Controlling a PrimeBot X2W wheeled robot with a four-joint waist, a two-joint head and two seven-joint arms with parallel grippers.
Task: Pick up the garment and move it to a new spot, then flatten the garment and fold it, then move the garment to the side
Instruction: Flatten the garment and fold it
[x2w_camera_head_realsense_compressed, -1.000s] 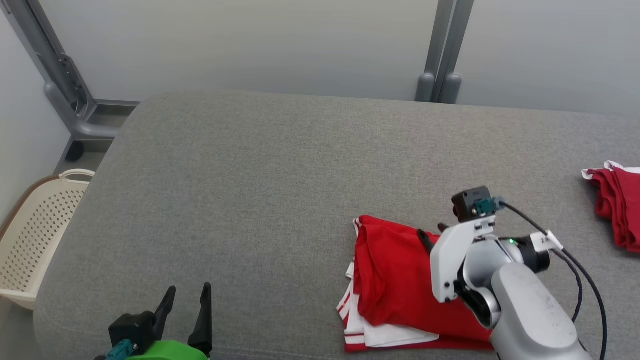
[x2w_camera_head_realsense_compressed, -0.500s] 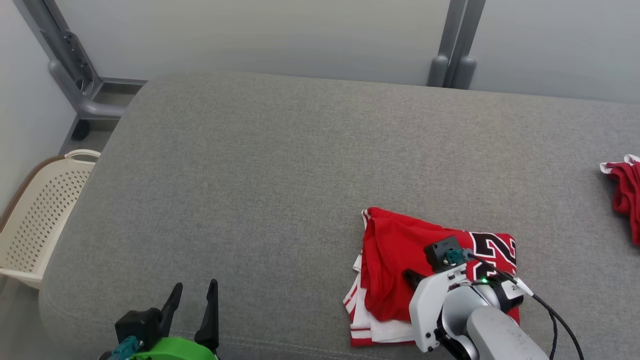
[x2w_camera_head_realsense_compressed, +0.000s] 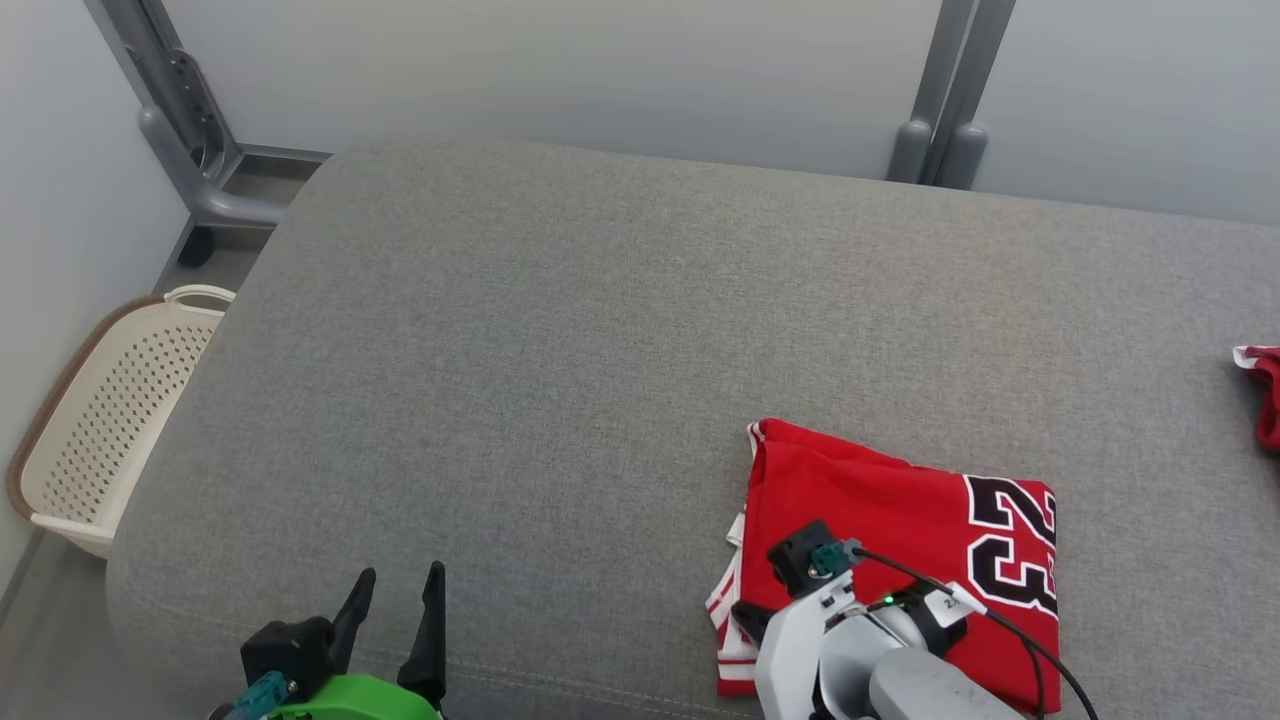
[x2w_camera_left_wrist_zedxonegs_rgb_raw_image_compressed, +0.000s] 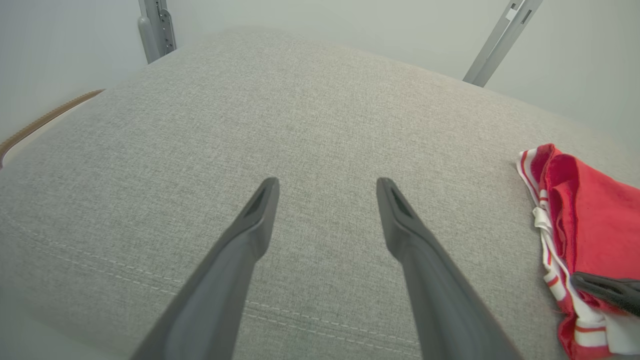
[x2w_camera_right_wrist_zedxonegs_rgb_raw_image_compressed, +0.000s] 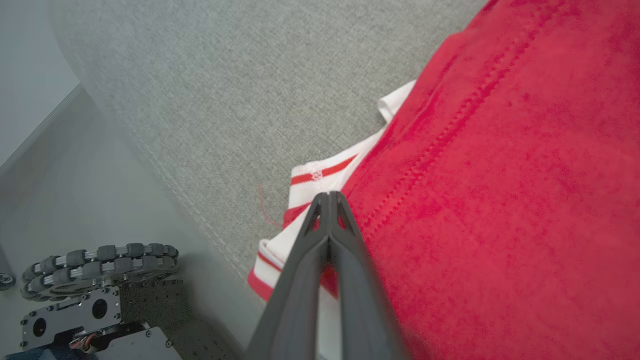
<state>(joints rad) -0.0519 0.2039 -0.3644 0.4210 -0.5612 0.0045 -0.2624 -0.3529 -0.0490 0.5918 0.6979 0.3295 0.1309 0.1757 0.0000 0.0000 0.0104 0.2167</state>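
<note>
The garment (x2w_camera_head_realsense_compressed: 880, 510) is a red jersey with white trim and a black "23", folded near the front edge of the grey cushion (x2w_camera_head_realsense_compressed: 600, 350). My right gripper (x2w_camera_head_realsense_compressed: 745, 615) is over its near left corner, fingers pressed together and shut, with no cloth seen between them. In the right wrist view its tips (x2w_camera_right_wrist_zedxonegs_rgb_raw_image_compressed: 328, 196) sit over the garment's (x2w_camera_right_wrist_zedxonegs_rgb_raw_image_compressed: 500, 175) striped edge. My left gripper (x2w_camera_head_realsense_compressed: 395, 600) stands open at the lower left, well clear of the garment. In the left wrist view the left gripper (x2w_camera_left_wrist_zedxonegs_rgb_raw_image_compressed: 327, 187) is over bare cushion, with the garment (x2w_camera_left_wrist_zedxonegs_rgb_raw_image_compressed: 585, 210) at the right.
A second red cloth (x2w_camera_head_realsense_compressed: 1265, 395) lies at the cushion's far right edge. A cream perforated basket (x2w_camera_head_realsense_compressed: 110, 400) stands on the floor to the left. Grey metal posts (x2w_camera_head_realsense_compressed: 950, 100) rise behind the cushion. The robot's wheeled base (x2w_camera_right_wrist_zedxonegs_rgb_raw_image_compressed: 95, 265) shows below the cushion's front edge.
The camera has shifted. My right gripper has closed and drawn back toward the garment's near left corner, uncovering the "23". The left gripper has stayed open in place.
</note>
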